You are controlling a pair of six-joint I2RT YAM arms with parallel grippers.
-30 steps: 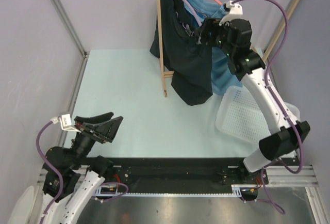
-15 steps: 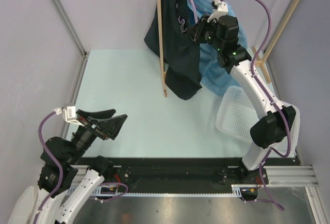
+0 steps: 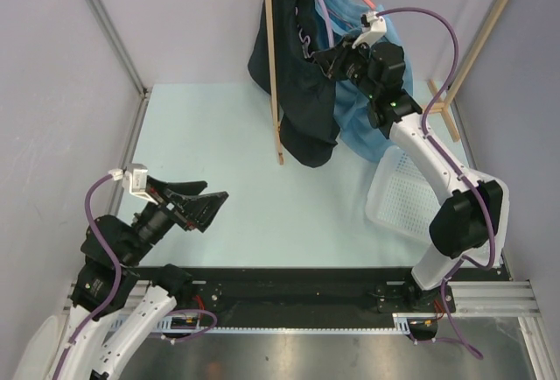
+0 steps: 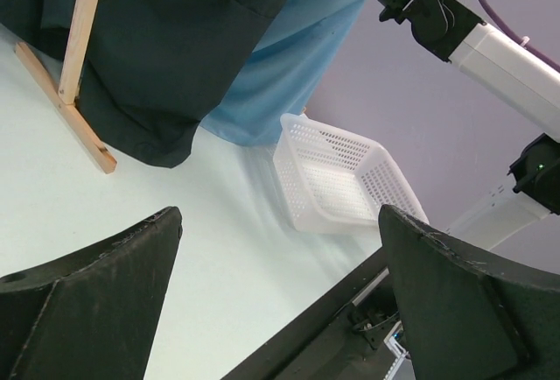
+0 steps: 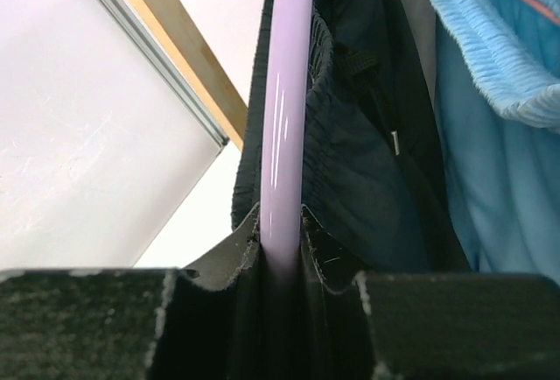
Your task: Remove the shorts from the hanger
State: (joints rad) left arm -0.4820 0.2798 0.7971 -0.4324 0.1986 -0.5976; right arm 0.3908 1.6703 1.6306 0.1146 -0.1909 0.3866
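The black shorts [image 3: 302, 91] and the blue shorts [image 3: 357, 135] hang side by side on the wooden rack [image 3: 273, 65]. They look soft, light and floppy, so the thick waist is probably the best place to grab. The right gripper [image 5: 282, 253] pinches the purple hanger [image 5: 284, 109]. The left gripper [image 3: 210, 194] is wide open and empty. Black cloth hides most of that hanger.

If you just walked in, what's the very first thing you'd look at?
First, the black shorts and light blue shorts dangling from a wooden rack at the back. The right pincer is up there, clamped on the lilac hanger carrying the black pair. A white basket sits on the right.
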